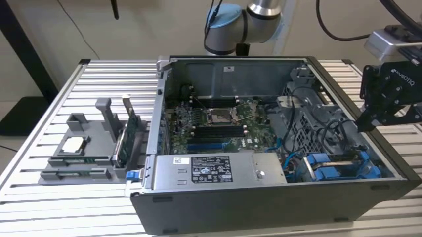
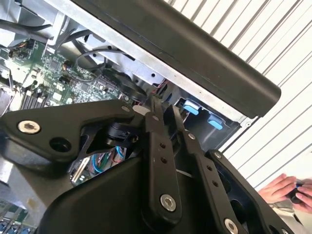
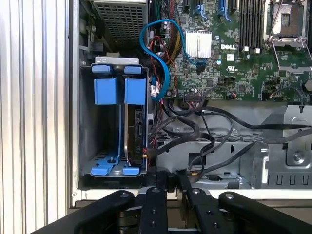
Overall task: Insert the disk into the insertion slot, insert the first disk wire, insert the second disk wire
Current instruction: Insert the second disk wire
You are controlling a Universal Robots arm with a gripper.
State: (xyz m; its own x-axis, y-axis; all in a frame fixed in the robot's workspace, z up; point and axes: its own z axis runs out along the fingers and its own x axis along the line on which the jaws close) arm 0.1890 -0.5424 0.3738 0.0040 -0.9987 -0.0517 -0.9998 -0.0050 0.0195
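The open computer case (image 1: 264,212) lies on a slatted metal table (image 1: 39,207) before a pale wall (image 1: 151,29). At the right edge of the exterior view we see the pincer (image 1: 364,126) pressed together, empty. The disk (image 3: 138,129) stands in the insertion slot (image 3: 85,122), lower right there; its blue carrier (image 3: 135,91) hides most of it. The arm (image 1: 264,15) is cut off above.

disk (image 3: 137,132) in insertion slot (image 3: 86,127), pincer (image 1: 364,126) beside case (image 1: 264,210)

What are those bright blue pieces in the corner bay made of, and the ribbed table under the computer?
The blue pieces look like moulded plastic: even matte colour, rounded tabs. The table seems metal, probably aluminium: pale silvery slats with a soft sheen.
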